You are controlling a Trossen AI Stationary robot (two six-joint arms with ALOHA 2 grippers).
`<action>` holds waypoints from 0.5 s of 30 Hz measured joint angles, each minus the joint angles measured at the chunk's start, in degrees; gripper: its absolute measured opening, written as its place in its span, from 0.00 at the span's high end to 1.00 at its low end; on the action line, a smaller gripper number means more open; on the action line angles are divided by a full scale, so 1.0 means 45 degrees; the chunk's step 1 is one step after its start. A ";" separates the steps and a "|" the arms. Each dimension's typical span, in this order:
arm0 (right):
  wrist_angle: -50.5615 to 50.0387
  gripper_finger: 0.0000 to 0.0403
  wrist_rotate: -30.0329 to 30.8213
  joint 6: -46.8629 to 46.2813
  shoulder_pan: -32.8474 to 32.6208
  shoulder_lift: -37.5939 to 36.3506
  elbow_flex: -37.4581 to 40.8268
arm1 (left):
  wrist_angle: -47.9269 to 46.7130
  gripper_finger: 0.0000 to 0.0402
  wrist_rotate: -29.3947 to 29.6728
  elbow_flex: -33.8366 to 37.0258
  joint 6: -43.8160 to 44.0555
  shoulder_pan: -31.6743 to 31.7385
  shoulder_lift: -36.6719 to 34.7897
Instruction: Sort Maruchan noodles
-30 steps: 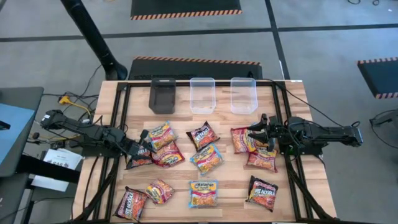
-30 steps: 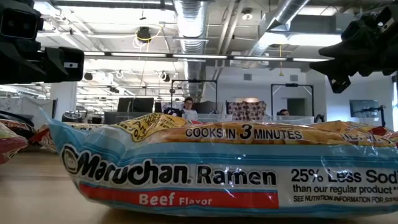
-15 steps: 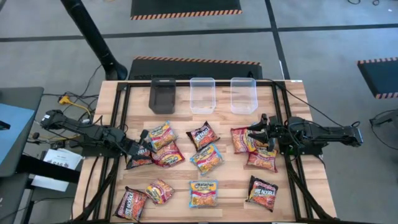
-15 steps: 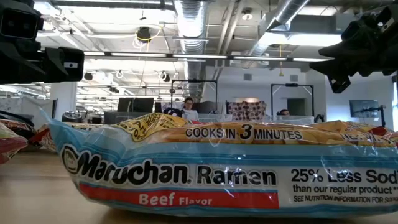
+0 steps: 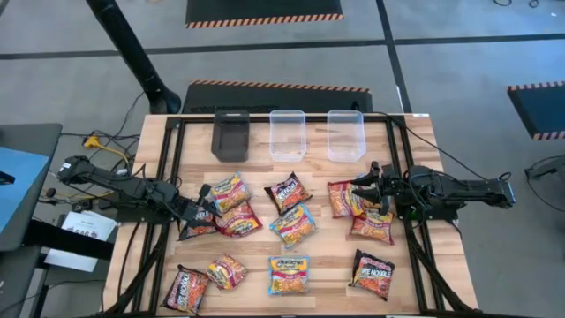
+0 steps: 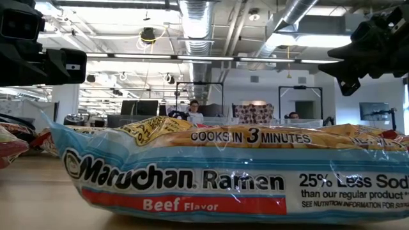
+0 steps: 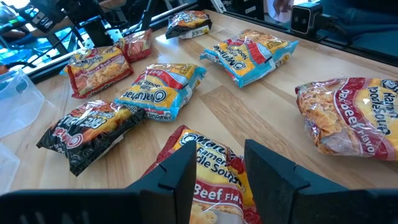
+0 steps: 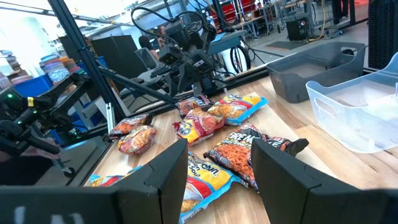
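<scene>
Several Maruchan noodle packets lie flat on the wooden table (image 5: 415,291). Red/orange ones (image 5: 229,190) (image 5: 372,225), black/red ones (image 5: 289,193) (image 5: 372,272) and light blue ones (image 5: 294,225) (image 5: 288,274) are mixed together. One blue packet (image 6: 223,172) fills the low view. My left gripper (image 5: 199,215) (image 7: 221,180) hovers open at the table's left, over a red packet (image 7: 214,186) that shows between its fingers. My right gripper (image 5: 360,193) (image 8: 217,174) hovers open at the table's right, above the red packets there, and holds nothing.
A black bin (image 5: 231,135) and two clear bins (image 5: 288,134) (image 5: 346,134) stand in a row at the table's far edge. A black metal frame (image 5: 172,159) runs along the table's sides. People sit at desks in the room beyond.
</scene>
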State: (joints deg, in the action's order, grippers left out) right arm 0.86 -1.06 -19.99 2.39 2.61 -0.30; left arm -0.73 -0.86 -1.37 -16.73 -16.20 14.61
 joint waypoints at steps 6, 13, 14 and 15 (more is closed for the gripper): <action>0.0005 0.50 0.0000 -0.0001 -0.0003 0.0000 -0.0004 | 0.0004 0.69 0.0000 -0.0002 0.0000 0.0002 0.0000; 0.0102 0.50 0.0005 0.0172 -0.0003 0.0005 0.0000 | 0.0009 0.69 0.0025 -0.0001 -0.2095 0.0001 0.0000; 0.0107 0.50 0.0005 0.0175 -0.0005 0.0005 0.0000 | 0.0009 0.69 0.0047 0.0001 -0.2328 0.0004 0.0000; 0.0112 0.50 0.0005 0.0176 -0.0005 0.0000 0.0000 | 0.0009 0.69 0.0095 0.0001 -0.2538 0.0004 0.0000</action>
State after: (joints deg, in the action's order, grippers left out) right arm 1.37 -1.04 -19.20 2.37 2.61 -0.30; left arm -0.69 -0.44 -1.37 -28.15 -16.19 14.61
